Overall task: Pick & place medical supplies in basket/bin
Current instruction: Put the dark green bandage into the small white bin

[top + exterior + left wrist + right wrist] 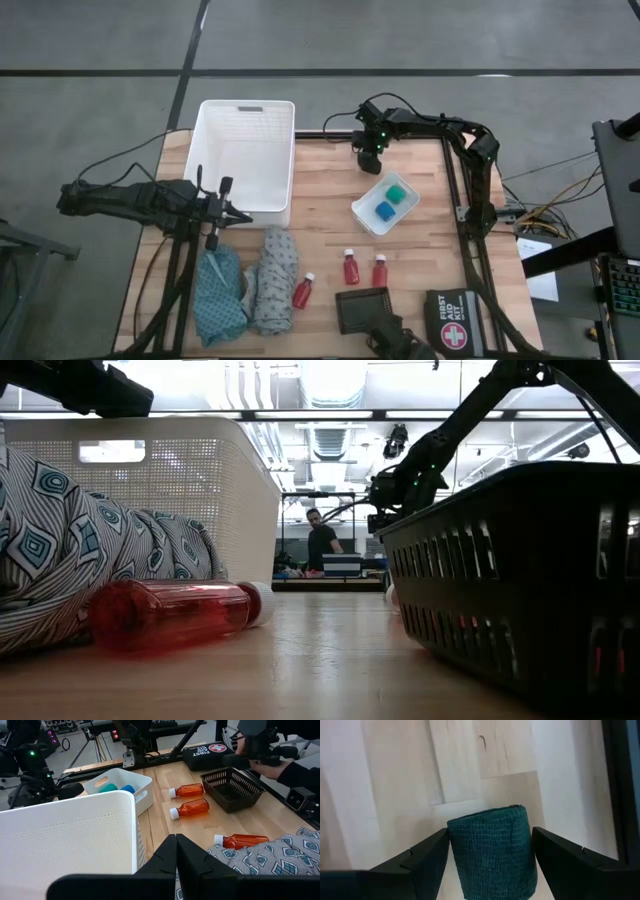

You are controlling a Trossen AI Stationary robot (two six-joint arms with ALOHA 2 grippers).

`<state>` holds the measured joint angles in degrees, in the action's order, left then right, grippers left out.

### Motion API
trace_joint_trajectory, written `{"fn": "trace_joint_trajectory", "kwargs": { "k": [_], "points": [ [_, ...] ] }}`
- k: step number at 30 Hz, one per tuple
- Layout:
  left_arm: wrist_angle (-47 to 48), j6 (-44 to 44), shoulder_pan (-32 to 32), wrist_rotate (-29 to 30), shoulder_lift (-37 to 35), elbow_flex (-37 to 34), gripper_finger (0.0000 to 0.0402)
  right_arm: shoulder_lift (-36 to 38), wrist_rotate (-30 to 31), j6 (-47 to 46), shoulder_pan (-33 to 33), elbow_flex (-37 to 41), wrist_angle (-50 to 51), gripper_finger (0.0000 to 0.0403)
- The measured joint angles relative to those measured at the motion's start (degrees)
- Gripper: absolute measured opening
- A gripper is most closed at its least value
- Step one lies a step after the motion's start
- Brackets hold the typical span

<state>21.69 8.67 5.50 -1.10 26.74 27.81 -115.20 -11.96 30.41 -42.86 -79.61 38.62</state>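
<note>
My right gripper [371,155] is near the table's far edge, closing on a dark green bandage roll [492,852]. My left gripper [238,213] is shut and empty beside the near right corner of the large white slotted basket [245,150], above the cloths. A white tray [362,207] holds a teal-green piece [397,190] and a blue piece [384,210]. Three red bottles with white caps [303,290] [351,266] [380,270] lie on their sides on the wood. A teal cloth [220,295] and a grey patterned cloth [272,280] lie bunched at the near left. My right gripper is closing on the roll's curved sides [457,850] with its two fingers, one on each side. The fingers point down from above. The roll is still on the table.
A small black slotted basket [362,310] and a black first aid pouch [455,322] sit at the near edge. A person's hands [280,765] hold a dark object at the table's near side. Bare wood lies between the basket and the tray.
</note>
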Motion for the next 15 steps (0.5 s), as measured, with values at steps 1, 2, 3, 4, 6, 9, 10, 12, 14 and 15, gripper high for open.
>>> {"fn": "trace_joint_trajectory", "kwargs": {
  "k": [1,2,3,4,6,9,10,12,14,15],
  "points": [
    [0.0,0.0,0.0,0.0,0.0,0.0,0.0006,0.0,0.1,0.0,0.0,0.1,0.0,0.0271],
    [0.0,0.0,0.0,0.0,0.0,0.0,0.0006,0.0,0.1,0.0,0.0,0.2,-0.1,0.0268],
    [0.0,0.0,0.0,0.0,0.0,0.0,0.0006,0.0,0.1,0.0,0.0,0.3,-0.1,0.0264],
    [0.0,0.0,0.0,0.0,0.0,0.0,0.0006,0.0,0.1,0.1,0.0,0.4,-0.1,0.026],
    [0.0,0.0,0.0,0.0,0.0,0.0,0.0006,0.0,0.1,0.0,0.0,0.4,-0.2,0.0251],
    [0.0,0.0,0.0,0.0,0.0,0.0,0.0006,0.0,0.1,0.0,0.0,0.4,-0.1,0.0233],
    [0.0,0.0,0.0,0.0,0.0,0.0,0.0006,0.0,0.1,0.0,0.0,0.4,-0.1,0.0227],
    [0.0,0.0,0.0,0.0,0.0,0.0,0.0006,0.0,0.0,0.0,0.0,0.4,-0.1,0.0215],
    [0.0,0.0,0.0,0.0,0.0,0.0,0.0006,0.1,-0.1,0.0,0.0,0.4,-0.1,0.0204],
    [0.0,0.0,0.0,0.0,0.0,0.0,0.0006,0.1,-0.2,0.0,0.0,0.4,-0.1,0.0199]
  ]
}}
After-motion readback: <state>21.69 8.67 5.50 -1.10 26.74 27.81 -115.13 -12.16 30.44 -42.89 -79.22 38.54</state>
